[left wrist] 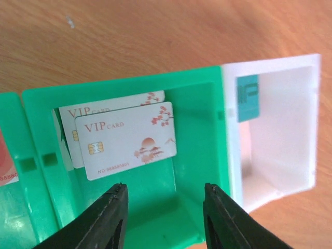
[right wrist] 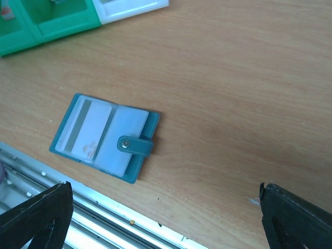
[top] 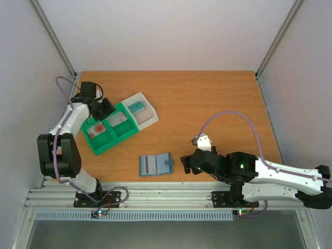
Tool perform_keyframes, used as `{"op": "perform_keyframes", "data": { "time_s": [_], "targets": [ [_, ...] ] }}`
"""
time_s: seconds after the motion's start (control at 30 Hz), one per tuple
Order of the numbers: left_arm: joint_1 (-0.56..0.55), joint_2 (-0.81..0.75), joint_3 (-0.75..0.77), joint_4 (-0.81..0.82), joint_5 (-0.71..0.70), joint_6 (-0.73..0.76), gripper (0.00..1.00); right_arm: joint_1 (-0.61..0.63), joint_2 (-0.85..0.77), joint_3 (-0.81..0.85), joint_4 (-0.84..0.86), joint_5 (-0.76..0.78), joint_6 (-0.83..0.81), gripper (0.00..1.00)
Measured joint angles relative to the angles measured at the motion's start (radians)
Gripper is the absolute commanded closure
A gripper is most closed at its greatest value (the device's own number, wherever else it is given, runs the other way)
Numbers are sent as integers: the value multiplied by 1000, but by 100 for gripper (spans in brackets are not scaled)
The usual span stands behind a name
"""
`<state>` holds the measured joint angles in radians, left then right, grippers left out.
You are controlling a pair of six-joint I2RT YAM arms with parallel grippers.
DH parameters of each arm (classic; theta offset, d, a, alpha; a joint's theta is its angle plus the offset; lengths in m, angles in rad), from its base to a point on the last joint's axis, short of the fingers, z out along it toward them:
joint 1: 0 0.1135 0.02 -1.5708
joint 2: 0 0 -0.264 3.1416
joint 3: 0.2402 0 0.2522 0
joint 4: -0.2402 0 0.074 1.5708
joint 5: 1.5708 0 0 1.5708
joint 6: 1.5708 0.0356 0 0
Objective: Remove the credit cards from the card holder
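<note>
Nearest, the right claw hangs released over the orange-brown wooden counter, its two black fingers spread wide with nothing between them. Just ahead of it and toward its left lies the flat slate-blue bifold card holder, opened out on the counter by the near edge, with its small snap tab on the side facing this claw. On the half away from the claw, a pale card with a grey stripe shows through a clear inner pocket.

Farther back, the left claw is also released and empty. It is poised over the middle green compartment of the green-and-white plastic compartment tray. Just beyond its fingertips, two thin whitish rectangular credit cards printed "VIP card" with red blossoms overlap in that compartment, toward its left side. Off to this claw's right, a small teal card sits in the white compartment.
</note>
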<state>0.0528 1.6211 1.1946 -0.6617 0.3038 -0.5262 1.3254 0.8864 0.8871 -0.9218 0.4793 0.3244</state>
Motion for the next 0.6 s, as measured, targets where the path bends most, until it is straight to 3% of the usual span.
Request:
{"op": "perform_keyframes", "data": {
  "time_s": [0.3,0.6],
  "targets": [
    [0,-229,-74,-26,55,16,46,0,21,46,-40,8,26,1],
    [-9,-443,-245,-98,135,41,47,0,83,58,-24,-38,21,5]
  ]
}}
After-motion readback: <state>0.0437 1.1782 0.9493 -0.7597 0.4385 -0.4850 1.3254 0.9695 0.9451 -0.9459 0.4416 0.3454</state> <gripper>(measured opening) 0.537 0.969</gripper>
